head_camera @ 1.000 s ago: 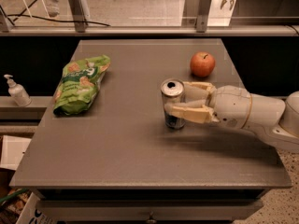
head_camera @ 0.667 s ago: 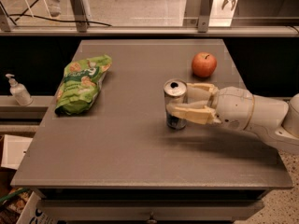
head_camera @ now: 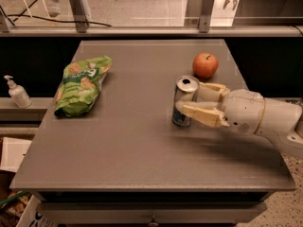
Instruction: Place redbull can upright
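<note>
The redbull can [head_camera: 183, 103], slim and silver with blue panels and its pull-tab top facing up, stands roughly upright on the grey table [head_camera: 132, 141], right of centre. My gripper [head_camera: 187, 98] reaches in from the right with its cream fingers [head_camera: 201, 114] on either side of the can, opening around it. The near finger crosses the can's front and the far finger lies behind it. The can's base is at or just above the tabletop.
A red apple [head_camera: 205, 65] sits just behind the gripper. A green snack bag [head_camera: 79, 85] lies at the left. A soap pump bottle [head_camera: 18, 92] stands on a ledge off the table's left edge. A railing runs along the back.
The gripper and the can have shifted slightly to the right together. The apple and the bag have not moved.
</note>
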Robot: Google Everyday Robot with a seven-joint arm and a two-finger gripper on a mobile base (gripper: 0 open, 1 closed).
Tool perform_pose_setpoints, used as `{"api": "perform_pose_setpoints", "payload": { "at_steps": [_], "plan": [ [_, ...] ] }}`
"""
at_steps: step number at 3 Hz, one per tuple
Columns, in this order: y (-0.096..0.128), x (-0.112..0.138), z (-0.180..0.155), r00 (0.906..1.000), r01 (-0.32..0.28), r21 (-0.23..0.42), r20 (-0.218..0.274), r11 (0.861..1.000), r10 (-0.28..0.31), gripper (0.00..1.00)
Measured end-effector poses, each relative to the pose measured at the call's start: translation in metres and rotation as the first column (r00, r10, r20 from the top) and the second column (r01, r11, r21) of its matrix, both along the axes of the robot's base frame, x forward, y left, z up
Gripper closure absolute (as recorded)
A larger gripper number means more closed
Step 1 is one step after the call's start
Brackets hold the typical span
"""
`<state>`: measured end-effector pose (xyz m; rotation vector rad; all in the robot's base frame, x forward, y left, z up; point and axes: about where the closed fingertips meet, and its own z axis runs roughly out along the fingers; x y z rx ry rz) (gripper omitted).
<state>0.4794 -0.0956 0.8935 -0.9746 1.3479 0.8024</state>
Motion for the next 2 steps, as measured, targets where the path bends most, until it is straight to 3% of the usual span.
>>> {"api": "perform_pose_setpoints", "payload": {
  "at_steps": [1,2],
  "plan": [
    [-0.0030,-0.0008,0.0035,1.0000,0.009,-0.013,-0.001,1.000,-0.009,0.00],
    [-0.0032,-0.0008,0.0037,1.0000,0.010,-0.013,-0.001,1.000,-0.010,0.00]
  ]
}}
